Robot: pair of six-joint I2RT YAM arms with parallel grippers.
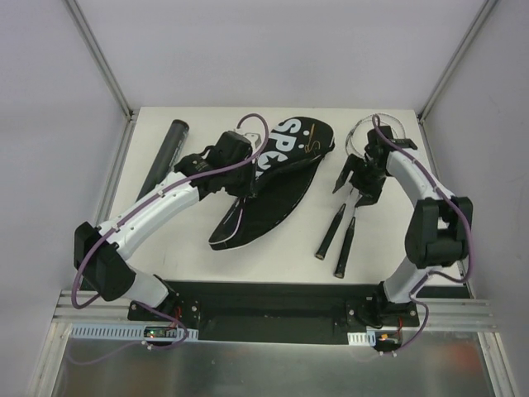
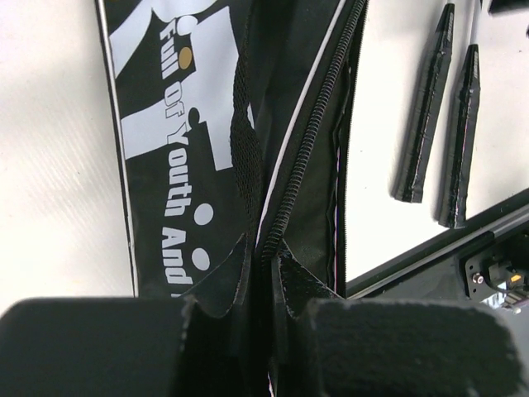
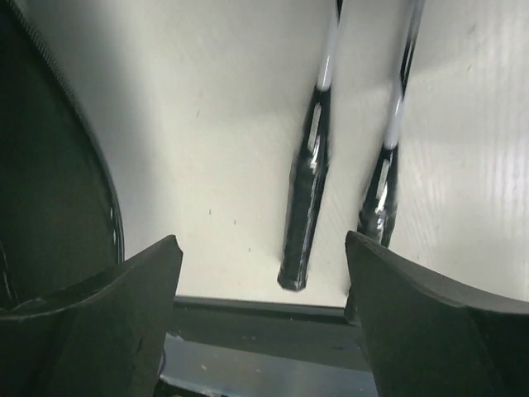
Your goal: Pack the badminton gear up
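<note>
Lying diagonally across the middle of the white table (image 1: 190,248), the black bag (image 1: 277,207) is showing its large white lettering toward the far end, with its zipper running along one edge. The long black tube (image 1: 165,155) is resting at the far left, apart from the bag and beside the left arm. The two rackets (image 1: 329,236) are lying side by side just right of the bag, their black handles pointing toward the near edge and their heads at the far end. The left gripper (image 2: 266,248) is pinching the bag's zipper edge between closed jaws. The right gripper (image 3: 260,248) is hovering above the racket shafts with its jaws spread wide, gripping nothing.
</note>
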